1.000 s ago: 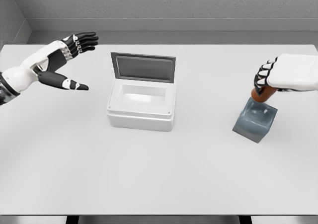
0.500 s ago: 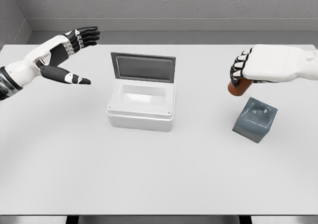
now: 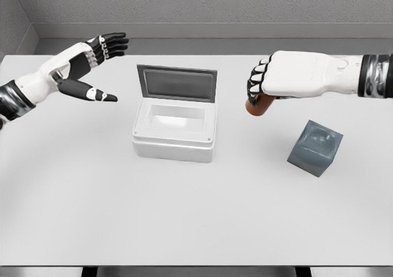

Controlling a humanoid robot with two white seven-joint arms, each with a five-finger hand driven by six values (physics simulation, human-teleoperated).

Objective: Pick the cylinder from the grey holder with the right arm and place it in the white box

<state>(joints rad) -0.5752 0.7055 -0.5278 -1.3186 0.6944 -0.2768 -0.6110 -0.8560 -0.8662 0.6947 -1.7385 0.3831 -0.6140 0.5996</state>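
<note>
Right hand [image 3: 279,83]: I see it at about 2 o'clock from the table centre, its arm entering from the right edge. The fingers [image 3: 256,86] are curled down around the cylinder, holding it from above.
Cylinder [image 3: 259,105]: brown-orange; only its lower end shows under the knuckles. I read it as lifted off the table, between the box and the holder, touching neither. It hangs roughly upright; I cannot tell any tilt exactly.
Holder [image 3: 315,147]: grey block at about 4 o'clock from the cylinder, well apart from it. It sits skewed on the table with its socket face turned up; the socket shows as a shallow hollow with nothing in it.
Box [image 3: 175,143]: white, at about 9 o'clock from the cylinder, near the table centre. Its grey lid [image 3: 177,83] stands open at the far edge. I see a bare white floor inside.
Left hand [image 3: 83,68]: at about 10 o'clock from the box, well apart from it, its arm entering from the left edge. Fingers spread wide, thumb held out below, holding nothing.
Table [image 3: 184,215]: white top, carrying the box and the holder.
Task status: cylinder out of the holder, gripped in my right hand, not yet in the box.
</note>
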